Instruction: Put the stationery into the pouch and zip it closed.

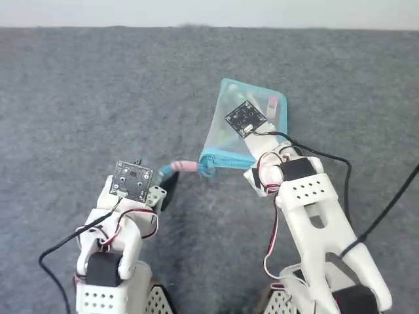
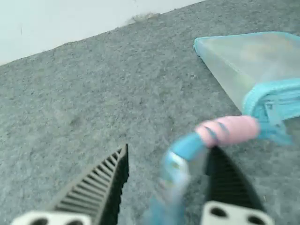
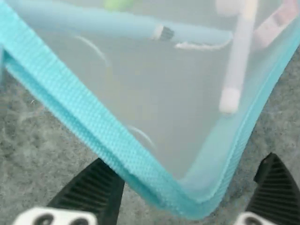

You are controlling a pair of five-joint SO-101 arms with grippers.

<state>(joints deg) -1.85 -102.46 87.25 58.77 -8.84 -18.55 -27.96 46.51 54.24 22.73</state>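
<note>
A translucent pouch (image 1: 226, 134) with light blue trim lies at mid-table. Inside it I see a blue pen (image 3: 93, 23), a white pen (image 3: 236, 61) and a pink item (image 3: 274, 23). Its zip pull (image 1: 182, 166), a blue strap wrapped with pink tape, sticks out from the near corner. My left gripper (image 2: 168, 152) is open, and the pull (image 2: 227, 130) hangs between its fingers, close to one of them. My right gripper (image 3: 186, 161) is open too and straddles a trimmed corner of the pouch (image 3: 154, 108) from above.
Grey felt matting (image 1: 85, 98) covers the table, with free room to the left and the far side. A pale wall (image 2: 56, 18) borders the far edge. Black cables (image 1: 386, 209) trail from the right arm.
</note>
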